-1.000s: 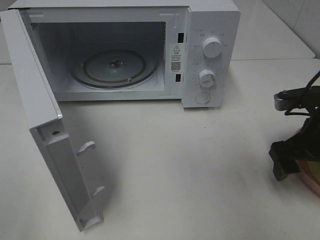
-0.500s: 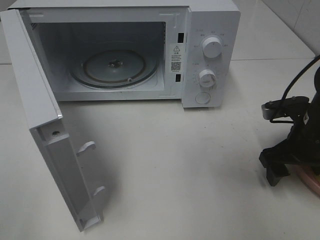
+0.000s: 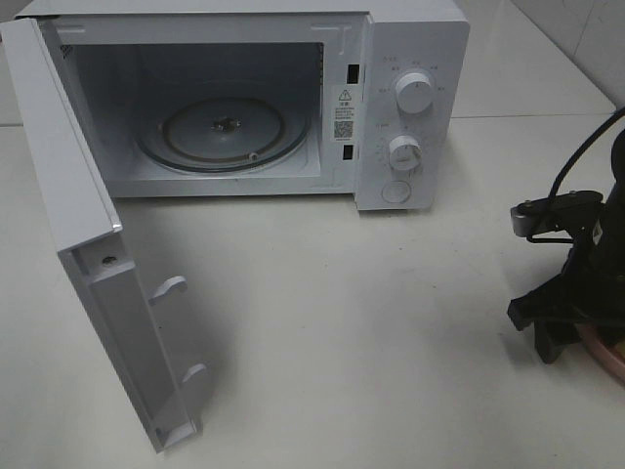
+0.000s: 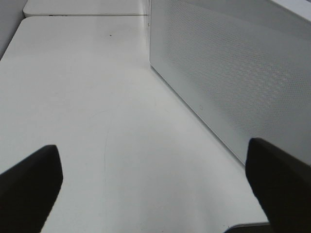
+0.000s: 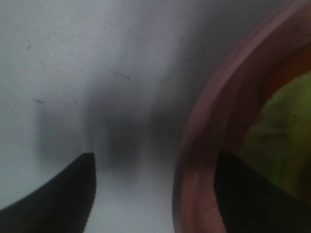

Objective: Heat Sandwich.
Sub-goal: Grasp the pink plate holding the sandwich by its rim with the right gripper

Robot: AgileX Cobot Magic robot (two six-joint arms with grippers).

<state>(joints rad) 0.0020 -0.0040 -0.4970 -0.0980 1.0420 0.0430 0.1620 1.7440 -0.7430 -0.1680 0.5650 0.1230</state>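
Pink plate (image 5: 194,145) rim sits between spread jaws of the down-pointing right gripper (image 5: 155,156); left gripper (image 4: 153,145) also spread.

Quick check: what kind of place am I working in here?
Probably a kitchen-style test bench, not a real kitchen: a white microwave with its door open, a bare white table, and a pink plate.

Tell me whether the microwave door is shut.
No, the door stands swung wide open, showing the glass turntable inside.
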